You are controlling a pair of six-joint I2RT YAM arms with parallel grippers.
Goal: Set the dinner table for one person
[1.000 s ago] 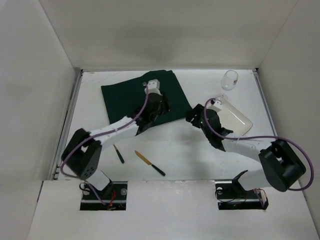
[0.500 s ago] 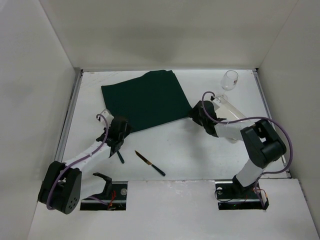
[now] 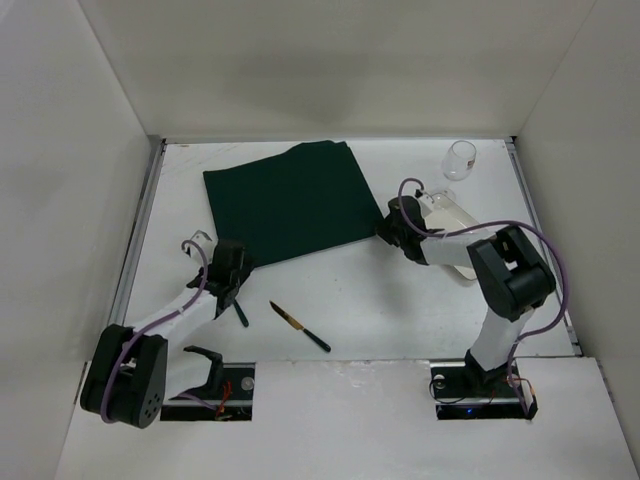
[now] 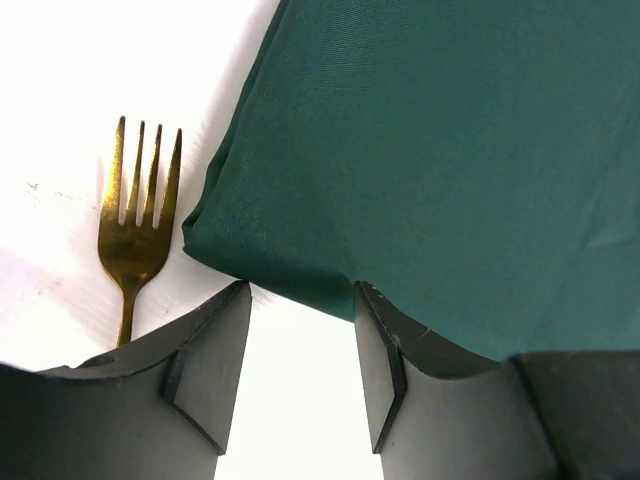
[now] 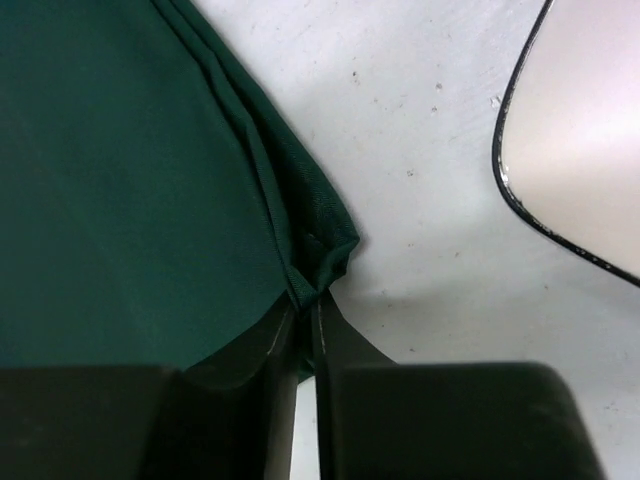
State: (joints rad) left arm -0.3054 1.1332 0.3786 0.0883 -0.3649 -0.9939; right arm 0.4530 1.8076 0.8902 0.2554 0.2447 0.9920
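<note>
A dark green cloth (image 3: 290, 200) lies spread on the white dinner table (image 3: 400, 300), toward the back left. My right gripper (image 5: 305, 300) is shut on the cloth's bunched near-right corner (image 5: 320, 255); in the top view that gripper (image 3: 393, 222) sits at the cloth's right edge. My left gripper (image 4: 300, 300) stands open just short of the cloth's near-left corner (image 4: 240, 250), with the cloth's near edge just between its fingertips. A gold fork (image 4: 135, 225) lies just left of that corner. From above the left gripper (image 3: 232, 262) covers the fork's tines; its dark handle (image 3: 240, 312) shows.
A white plate with a dark rim (image 5: 580, 140) lies right of the right gripper, partly under that arm (image 3: 455, 225). A clear glass (image 3: 460, 158) stands at the back right. A knife with a gold blade and black handle (image 3: 300, 327) lies near the front. White walls edge the table.
The left arm has drawn back from the cloth's middle to its near-left corner beside the fork. The right gripper has moved to the cloth's right corner and shut on it.
</note>
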